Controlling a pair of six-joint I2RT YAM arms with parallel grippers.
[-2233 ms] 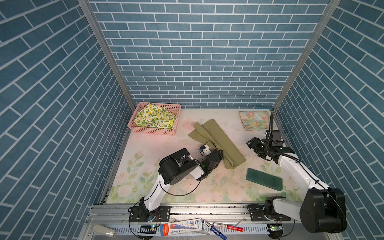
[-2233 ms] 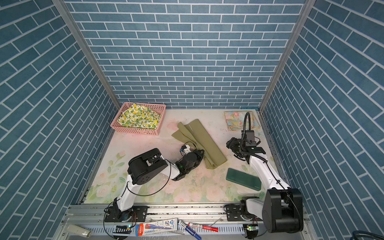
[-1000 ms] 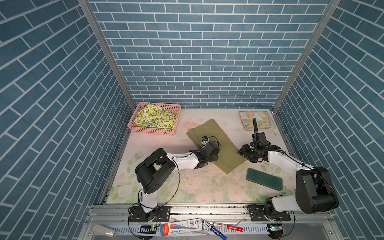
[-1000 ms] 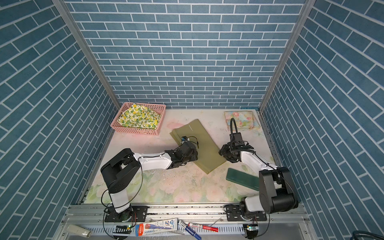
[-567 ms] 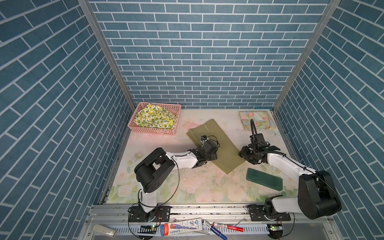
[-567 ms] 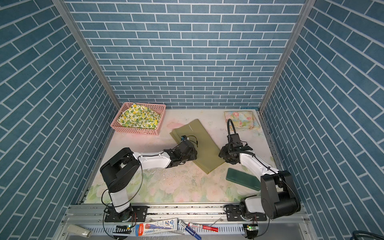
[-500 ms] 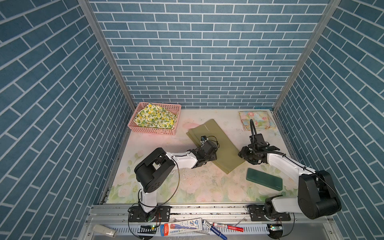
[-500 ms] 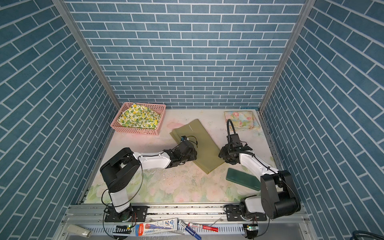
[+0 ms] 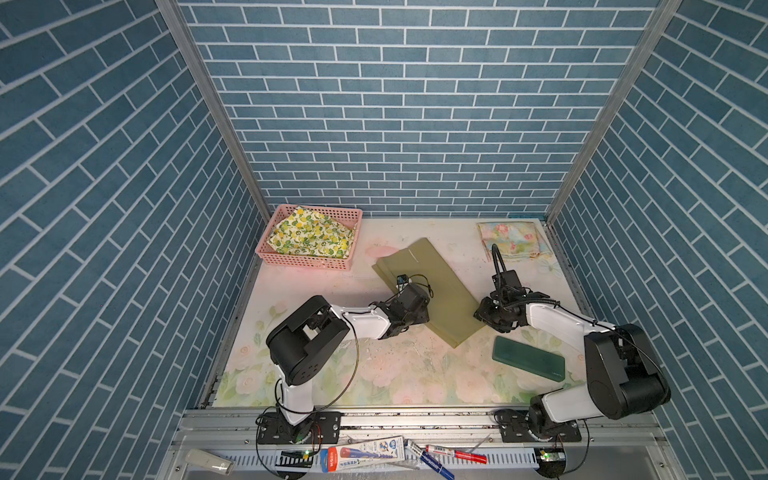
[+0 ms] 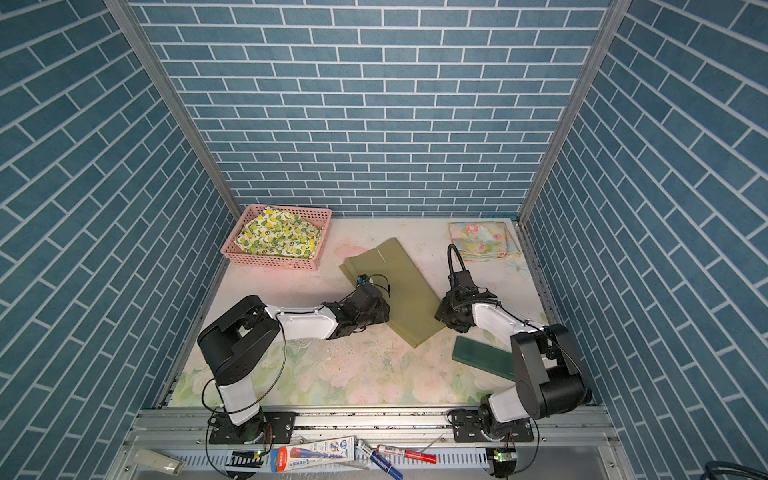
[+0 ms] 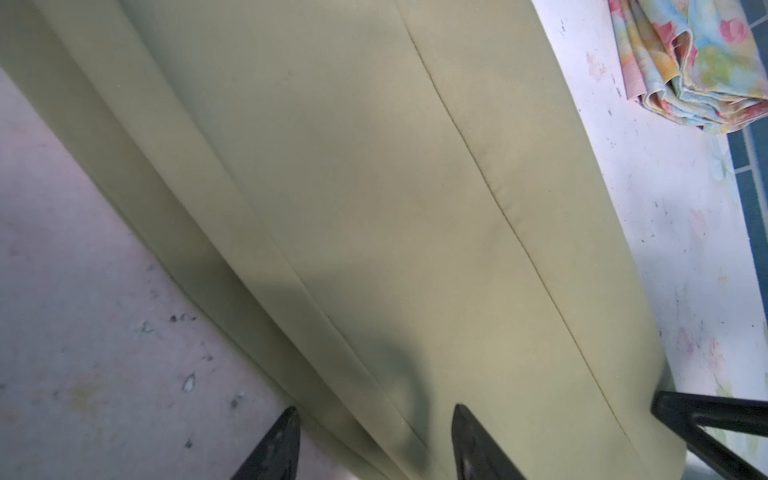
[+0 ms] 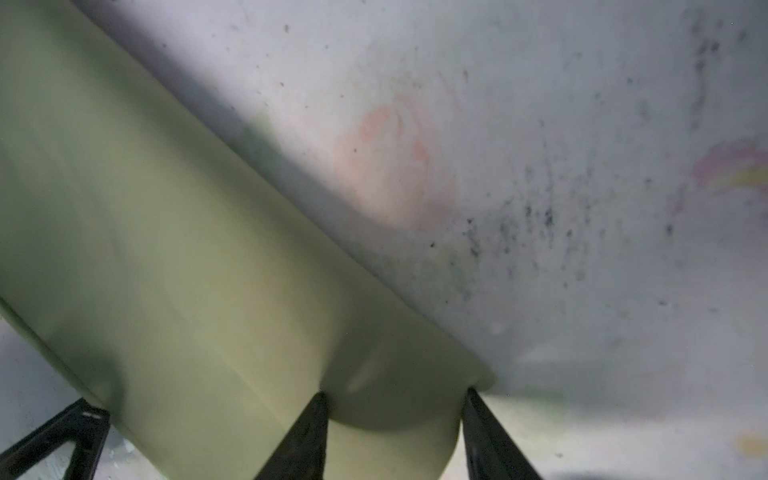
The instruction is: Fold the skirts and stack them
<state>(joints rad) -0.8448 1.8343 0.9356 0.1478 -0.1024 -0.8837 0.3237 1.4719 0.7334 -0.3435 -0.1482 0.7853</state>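
The olive green skirt (image 9: 440, 286) (image 10: 405, 282) lies flat and slanted mid-table. My left gripper (image 9: 420, 318) (image 11: 374, 409) is low at its left long edge, open, one finger over the table and one over the layered cloth (image 11: 374, 166). My right gripper (image 9: 482, 318) (image 12: 392, 392) is open at the skirt's right edge, near the front corner, with a hump of olive cloth (image 12: 166, 270) bulging between its fingers. The pastel floral skirt (image 9: 513, 241) (image 11: 698, 62) lies folded at the back right. The lemon-print skirt (image 9: 311, 237) (image 10: 278, 237) sits in the basket.
The pink perforated basket (image 9: 305, 261) (image 10: 270, 259) stands at the back left. A dark green flat block (image 9: 528, 358) (image 10: 482, 357) lies on the table at the front right, just behind my right arm. Brick-pattern walls close in three sides.
The skirt, bunched two seconds ago, now lies spread flat. My right gripper moved left onto its edge and its jaws have narrowed around the cloth. The left gripper has turned and opened.
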